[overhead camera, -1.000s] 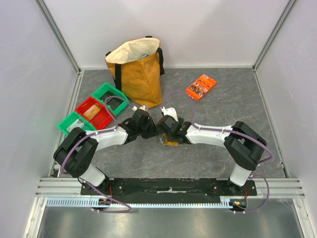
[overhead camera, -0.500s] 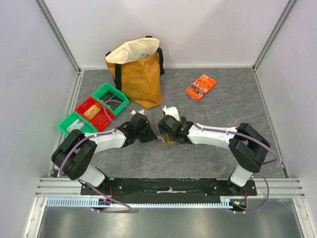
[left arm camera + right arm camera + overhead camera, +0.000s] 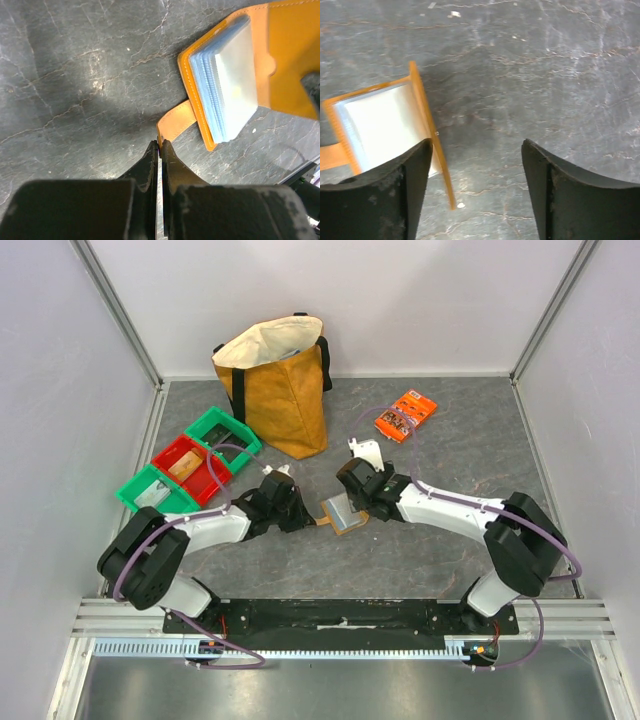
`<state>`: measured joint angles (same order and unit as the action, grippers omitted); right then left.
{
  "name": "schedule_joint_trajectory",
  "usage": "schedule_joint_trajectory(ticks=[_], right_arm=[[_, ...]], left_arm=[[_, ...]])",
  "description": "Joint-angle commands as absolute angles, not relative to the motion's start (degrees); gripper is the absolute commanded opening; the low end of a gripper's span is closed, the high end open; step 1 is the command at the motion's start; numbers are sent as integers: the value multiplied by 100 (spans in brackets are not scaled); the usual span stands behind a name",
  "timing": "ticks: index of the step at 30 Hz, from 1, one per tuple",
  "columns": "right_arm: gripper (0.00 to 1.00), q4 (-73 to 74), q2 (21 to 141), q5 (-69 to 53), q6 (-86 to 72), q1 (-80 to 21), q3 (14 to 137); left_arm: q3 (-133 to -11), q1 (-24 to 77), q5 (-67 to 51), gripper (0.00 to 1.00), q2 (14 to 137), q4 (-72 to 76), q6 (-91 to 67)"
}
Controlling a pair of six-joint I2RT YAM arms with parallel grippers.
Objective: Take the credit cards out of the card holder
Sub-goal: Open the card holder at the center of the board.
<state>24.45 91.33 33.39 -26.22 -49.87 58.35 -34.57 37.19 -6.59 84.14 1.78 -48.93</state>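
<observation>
Table [image 3: 480,470]: L claw [image 3: 159,145] pinches card holder [image 3: 290,50] strap [image 3: 175,120]; R claw [image 3: 476,145] wide.

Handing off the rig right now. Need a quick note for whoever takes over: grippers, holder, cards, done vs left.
Left gripper: jaws shut on the closure strap of the tan-brown leather folding card holder.
Right gripper: jaws open, empty, hovering over the holder's edge.
Holder lies open on the grey table, pale blue-grey pockets up, with the thin plastic credit cards inside.
Done: holder opened.
Left: pull out every card.
</observation>
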Motion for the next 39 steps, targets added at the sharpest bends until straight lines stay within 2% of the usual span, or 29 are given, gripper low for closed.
schedule_joint_trajectory(ticks=[1,3,5,8,16,22,27,29,38,39], right_arm=[[72,2479,8974,3428,-2444,-4659,5617],[60,2339,8965,3314,-2365,-4571,5476],[55,2207,9000,3147,-2303,-4483,5353],[55,2022,9131,2910,-2294,-4368,5186],[64,1706,9562,2830,-2268,-4316,4922],[63,1696,9633,2646,-2355,-4315,4895],[61,1766,9247,2207,-2478,-4316,4974],[63,1828,9089,1978,-2487,-4333,5080],[96,2293,8771,1915,-2347,-4649,6098],[98,2329,8806,1968,-2294,-4710,6230]], left_arm=[[-3349,3709,-800,2,8262,35,-4632],[-3340,3709,-800,2,8279,35,-4623],[-3340,3718,-809,2,8297,35,-4614],[-3357,3718,-791,2,8314,35,-4597],[-3401,3700,-738,2,8279,-219,-4500],[-3393,3700,-633,2,8332,-369,-4526],[-3419,3709,-501,2,8209,-483,-4491],[-3454,3700,-483,2,8174,-518,-4448],[-3568,3762,-703,2,8121,-483,-4403],[-3560,3762,-703,2,8112,-457,-4412]])
